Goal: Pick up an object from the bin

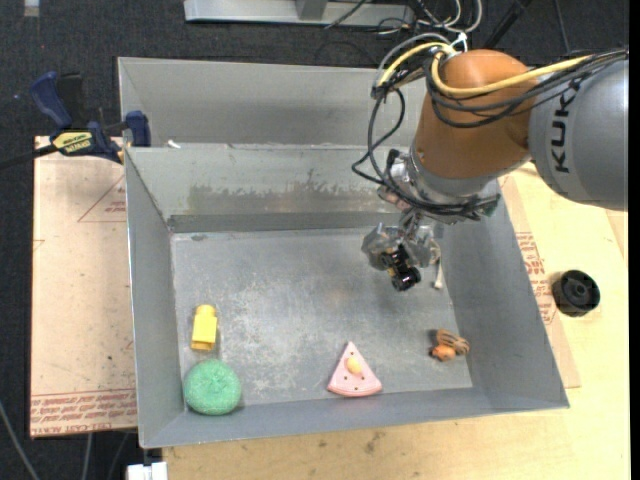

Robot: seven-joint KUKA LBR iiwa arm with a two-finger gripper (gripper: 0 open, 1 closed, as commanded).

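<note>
- A round, fuzzy green ball (212, 386) lies nearest, in the front corner of the bin (300, 183) on the view's left, close against the front wall.
- A pink wedge (354, 372) with a small yellow spot on it lies flat along the same front wall. It is about midway across and its tip points toward the back.
- A yellow block (204, 327) stands just behind the green ball, close to it, near the wall on the view's left.
- A small brown lump (449, 345) sits toward the view's right, a little farther back than the wedge and well apart from it. Its exact kind is too small to tell.
- The gripper (405, 273) hangs farther back, over bare grey floor in the bin's right half.
- Of the four things, the brown lump is nearest to the gripper, lying in front of it and slightly to the view's right without touching it.
- Whether the gripper is spread or pressed together cannot be told, since its dark tip blurs into the metal parts above it.
- Above the gripper, the wrist carries an orange cover (470, 108) looped with black and yellow cables (385, 118).
- The grey arm (590, 138) reaches in from the view's right, over the bin's rim.
</note>
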